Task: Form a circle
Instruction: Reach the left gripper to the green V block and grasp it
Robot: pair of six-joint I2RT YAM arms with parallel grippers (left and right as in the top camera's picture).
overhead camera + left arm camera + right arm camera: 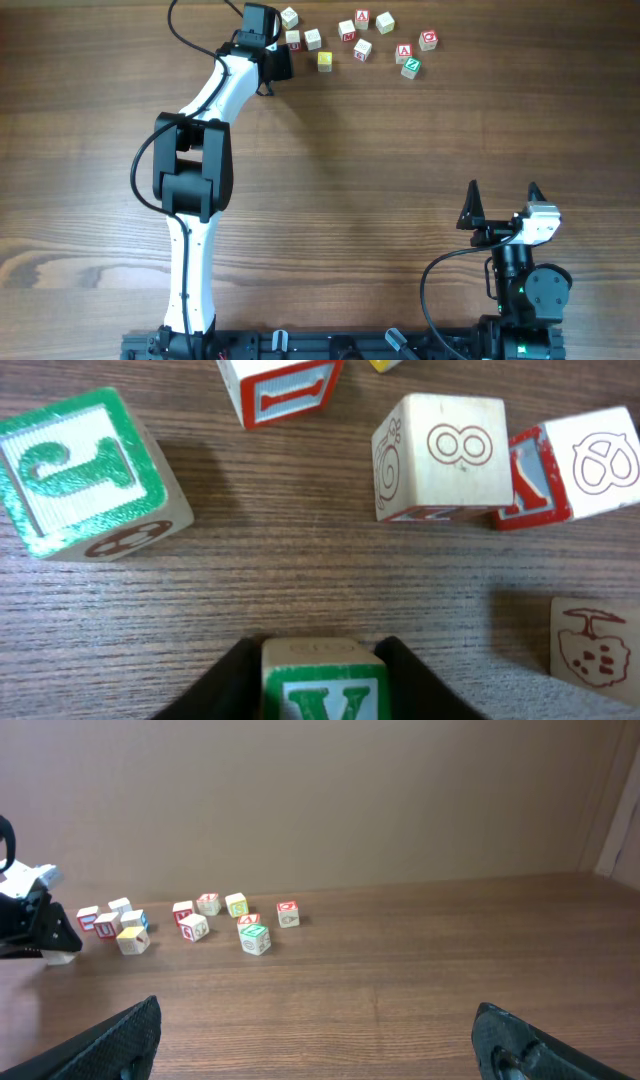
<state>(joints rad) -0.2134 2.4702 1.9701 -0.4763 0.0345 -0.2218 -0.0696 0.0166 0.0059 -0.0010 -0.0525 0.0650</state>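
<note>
My left gripper [275,65] is at the far left of the scattered letter cubes, and it hides the cube it holds from above. In the left wrist view its fingers [225,685] press both sides of a green "V" cube [325,685] resting on the wood. Further right lies a small group: a green "Z" cube [411,67], a red "A" cube [404,51] and a red-printed cube [428,40]. My right gripper [503,195] stands open near the front right, far from all cubes, with bare table between its fingertips [315,1010].
Around the held cube lie a green-printed cube [80,470], a red-framed cube [280,385], a white cube with a figure eight [445,455] and a red-edged cube [575,465]. Several more cubes [362,49] lie loosely along the far edge, including a yellow one [325,60].
</note>
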